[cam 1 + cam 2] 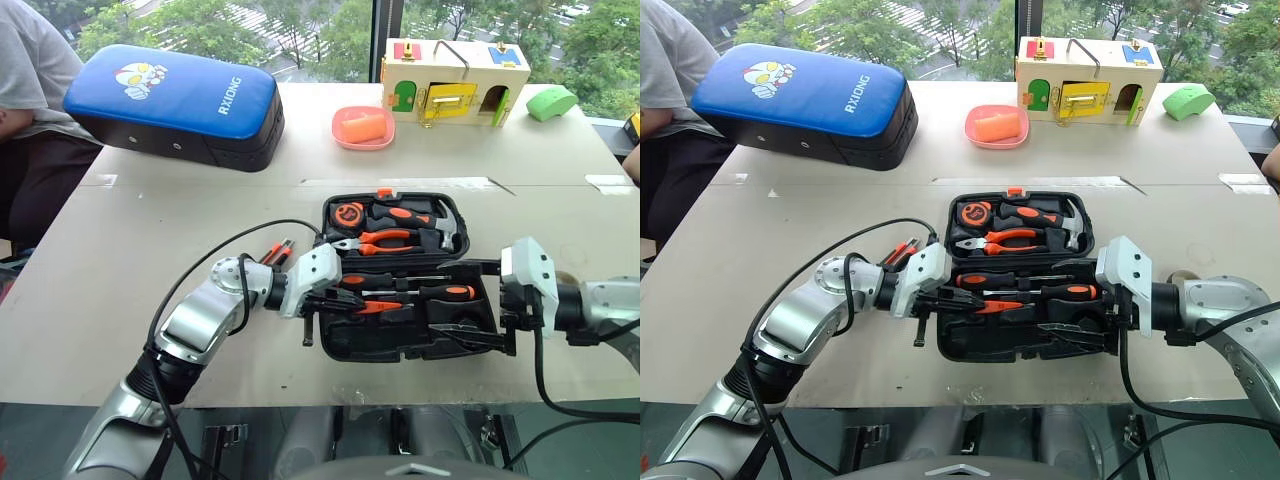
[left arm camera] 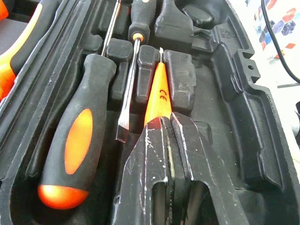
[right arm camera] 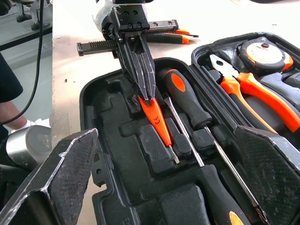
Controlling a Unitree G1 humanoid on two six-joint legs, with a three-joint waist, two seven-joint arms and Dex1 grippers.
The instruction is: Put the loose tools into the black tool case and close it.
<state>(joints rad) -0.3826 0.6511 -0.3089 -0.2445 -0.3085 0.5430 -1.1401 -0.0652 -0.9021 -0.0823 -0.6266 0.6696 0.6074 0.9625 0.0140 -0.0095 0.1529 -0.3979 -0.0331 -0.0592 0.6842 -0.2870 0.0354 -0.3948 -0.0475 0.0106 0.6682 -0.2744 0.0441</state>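
Observation:
The black tool case (image 1: 392, 352) lies open on the table in front of me. My left gripper (image 3: 150, 96) reaches into its near half from the left, shut on the wide end of the slim orange tester screwdriver (image 2: 157, 91), which lies along a recess. Two black-and-orange screwdrivers (image 1: 385, 281) (image 1: 445, 292) rest in the slots beside it. My right gripper (image 1: 470, 305) stands open over the right end of that half, its fingers (image 3: 61, 173) holding nothing. A black-and-orange tool (image 1: 278, 250) lies loose on the table behind my left arm, partly hidden.
Hammer (image 1: 448, 222), pliers (image 1: 380, 240) and round tape measure (image 1: 348, 214) sit in the case's far half. A blue-topped padded bag (image 1: 175, 105) lies at the back left, beside a seated person. A pink dish (image 1: 362, 128), wooden latch box (image 1: 455, 82) and green object (image 1: 551, 102) stand at the back.

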